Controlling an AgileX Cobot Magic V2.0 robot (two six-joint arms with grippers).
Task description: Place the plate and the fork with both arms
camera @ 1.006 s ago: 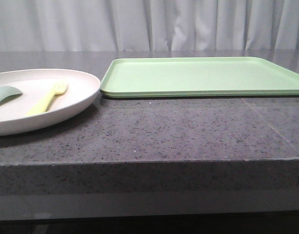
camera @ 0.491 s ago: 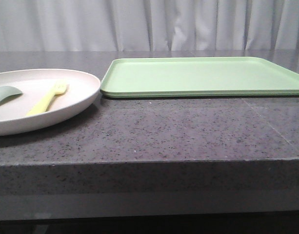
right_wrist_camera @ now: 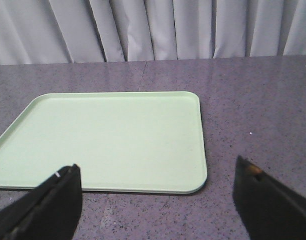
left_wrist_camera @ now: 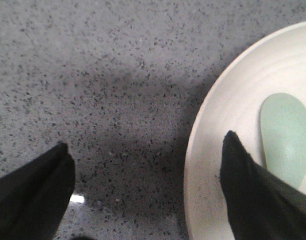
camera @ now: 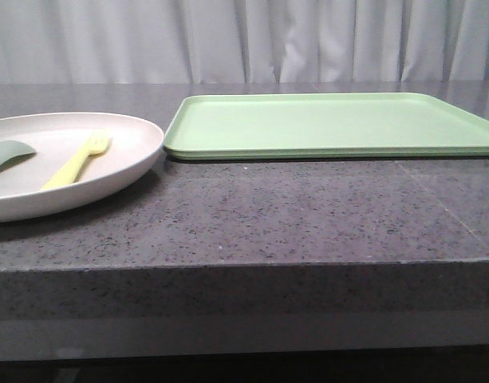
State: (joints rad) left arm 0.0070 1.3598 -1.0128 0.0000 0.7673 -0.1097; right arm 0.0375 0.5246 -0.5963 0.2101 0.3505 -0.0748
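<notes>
The off-white plate [camera: 120,163] rests at the table's left, cut off by the front view's edge. A pale yellow fork [camera: 78,161] lies inside it, tines pointing away from me. My left gripper [left_wrist_camera: 145,140] hovers open over the plate's rim [left_wrist_camera: 200,150], one finger above the bare table and the other finger [left_wrist_camera: 252,195] above the plate's inside. My right gripper [right_wrist_camera: 156,164] hangs open short of the green tray [right_wrist_camera: 108,135], pointing nearly level toward it, holding nothing. Neither gripper shows in the front view.
A dull green spoon [left_wrist_camera: 286,140] lies in the plate beside the fork, seen also in the front view as the spoon [camera: 6,153]. The flat green tray [camera: 332,124] fills the table's right rear. Grey speckled stone lies between plate and tray; curtains hang behind.
</notes>
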